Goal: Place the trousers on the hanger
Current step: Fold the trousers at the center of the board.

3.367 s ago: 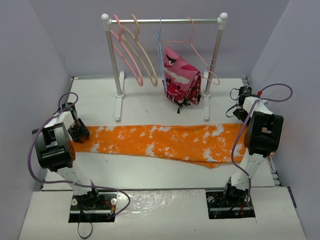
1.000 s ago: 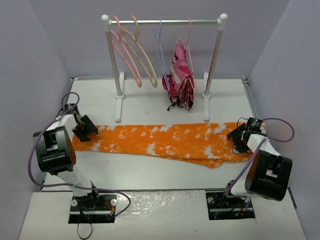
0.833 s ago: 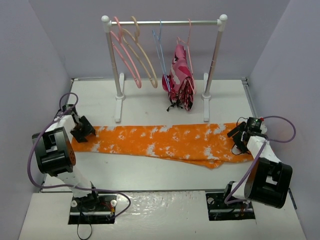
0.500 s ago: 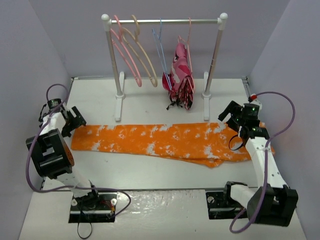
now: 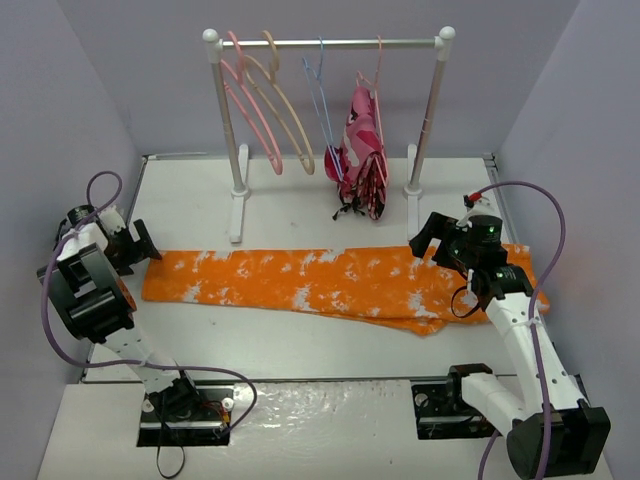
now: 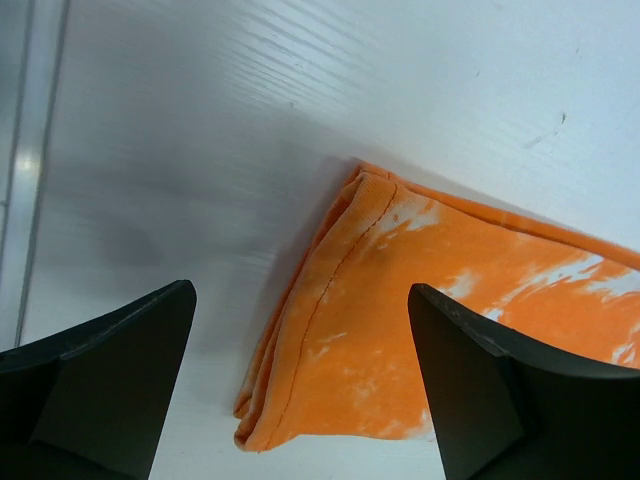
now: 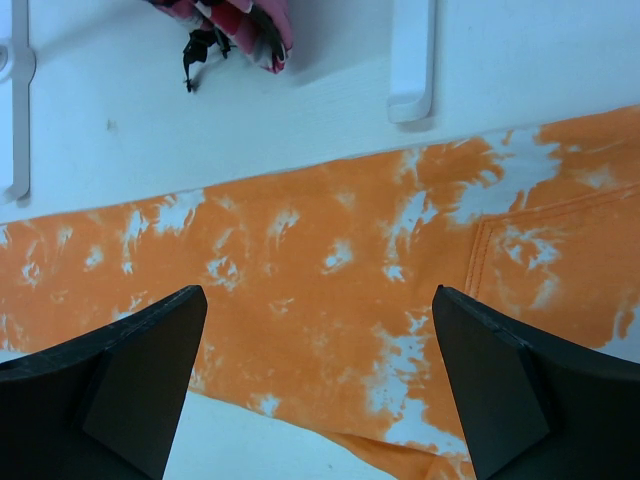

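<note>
1. Orange cloth trousers with a white blotchy print point(image 5: 320, 285) lie flat in a long band across the white table point(image 5: 300, 200), in front of the white clothes rack point(image 5: 238, 210), whose feet stand at the cloth's far edge
2. Bright pink plastic hanger with a curved hook point(image 5: 272, 158) hangs at the left end of the rack's rail, well apart from the trousers and just beside a beige hanger point(image 5: 306, 160)
3. Thin light-blue hanger point(image 5: 322, 110) and a pink-red camouflage garment point(image 5: 362, 150) hang further right on the same rail
4. Left gripper point(image 6: 300, 295) hovers at the trousers' stitched left end, its fingers spread wide with nothing held
5. Right gripper point(image 7: 320, 295) hangs above the right part of the cloth, where a pocket seam shows, its fingers wide apart and gripping nothing
</note>
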